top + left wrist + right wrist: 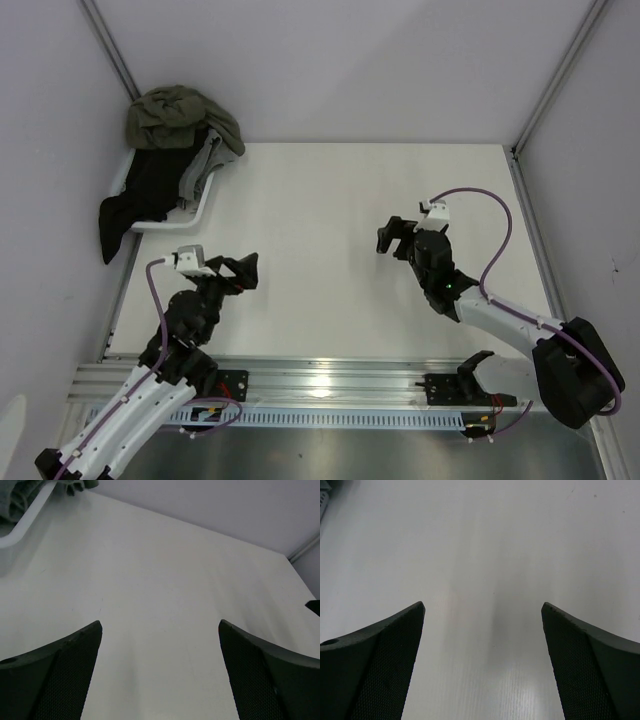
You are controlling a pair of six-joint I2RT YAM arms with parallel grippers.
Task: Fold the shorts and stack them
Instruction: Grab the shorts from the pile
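Since both of our pincers stand with fingers spread wide and nothing between them, we judge the job not yet begun. The left pincer [244, 270] hovers over the near-left part of the white tabletop [330, 190], the right pincer [396, 238] over its middle-right. Well apart from both, at the far-left corner, sits the white plastic basket [172, 226]. The crumpled olive-green cloth shorts [180, 118] are heaped on top of it, and the black cloth shorts [140, 195] spill over its left rim beside a grey garment [200, 165]. Neither pair is laid out, folded or stacked. By our reckoning, everything is left: drawing each pair out, flattening, folding, then stacking.
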